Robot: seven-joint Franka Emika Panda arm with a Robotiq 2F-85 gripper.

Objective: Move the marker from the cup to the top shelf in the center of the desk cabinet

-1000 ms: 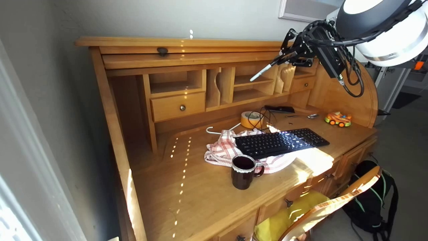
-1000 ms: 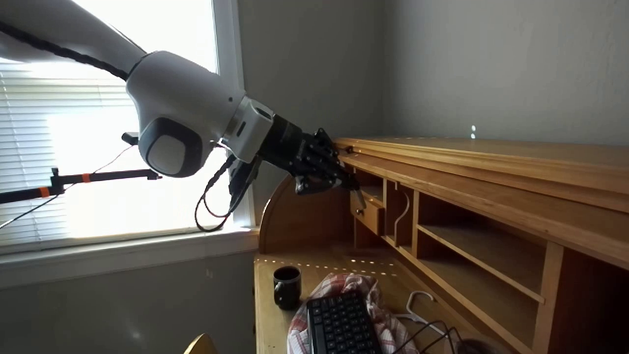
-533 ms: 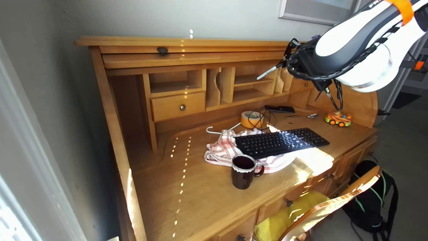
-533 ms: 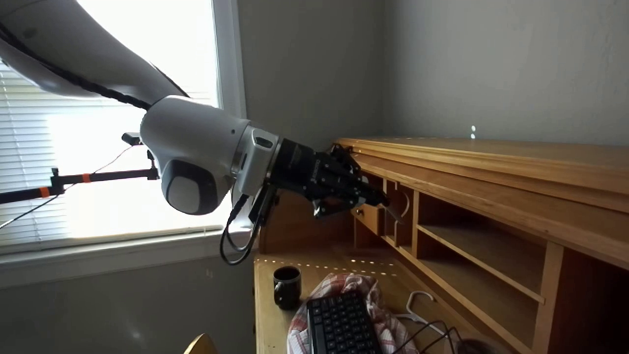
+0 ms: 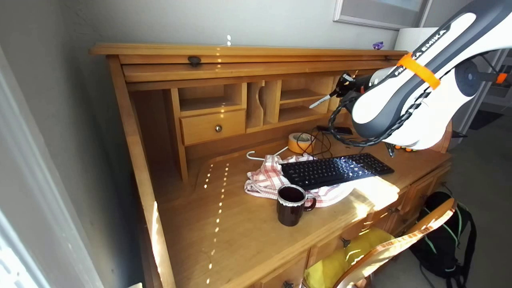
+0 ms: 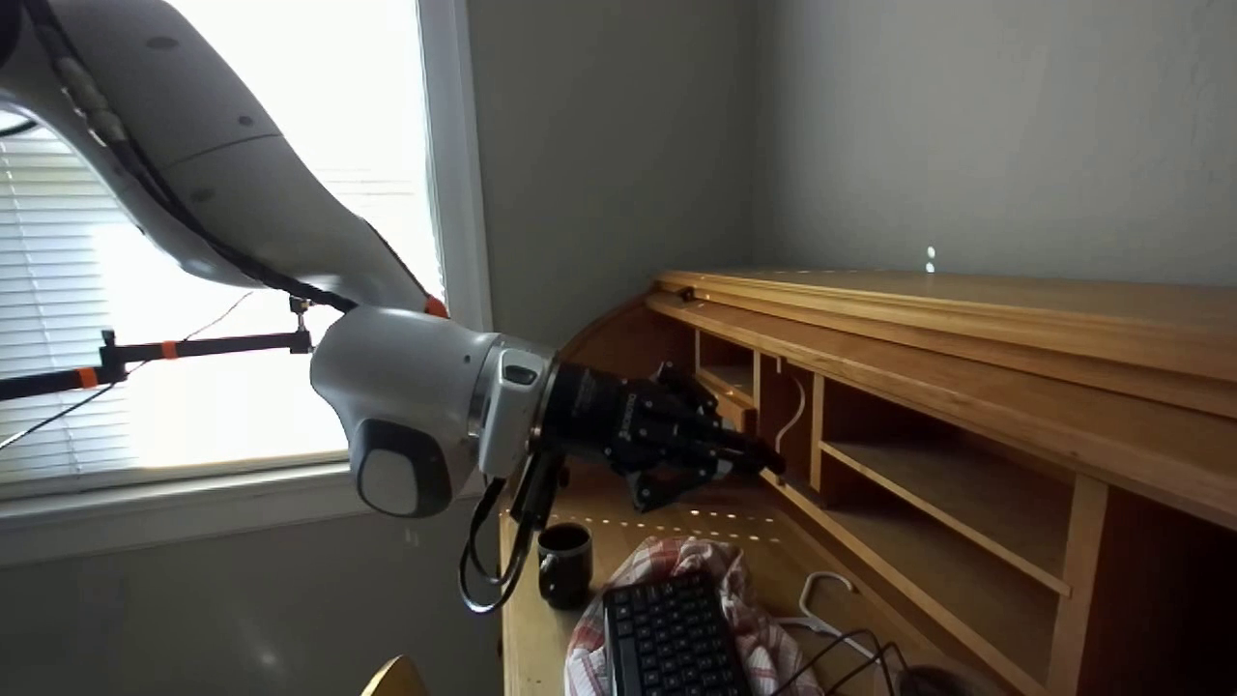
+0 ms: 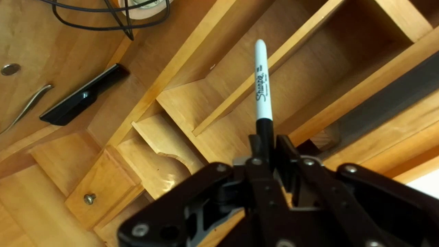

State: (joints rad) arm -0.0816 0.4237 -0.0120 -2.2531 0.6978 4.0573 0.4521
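Wrist view puts the gripper [image 7: 268,144] right behind the marker [image 7: 263,82]: its fingers [image 7: 285,151] are clamped on the black end, and the white barrel stands out beyond them, long axis roughly in line with the fingers. Seen in an exterior view, that barrel slopes down and to the left in front of the desk cabinet [image 5: 160,74], well apart from the cup [image 5: 290,209] on the bench [image 5: 240,240].

Height is what the coming move turns on. In that same view the top shelf [image 5: 297,95] lies up and a little to the left of the free tip, which shows against the lower slot [image 5: 295,113], below the shelf's front edge. So the marker, I judge, wants lifting and levelling, then pushing in toward the shelf's far side. Driven straight ahead at this tilt, the tip could catch the edge or end up on the lower level.

Whether the tip is short of the edge or past it I cannot tell: in an exterior view the gripper [image 6: 773,464] is near the cabinet front, but the marker cannot be picked out there.
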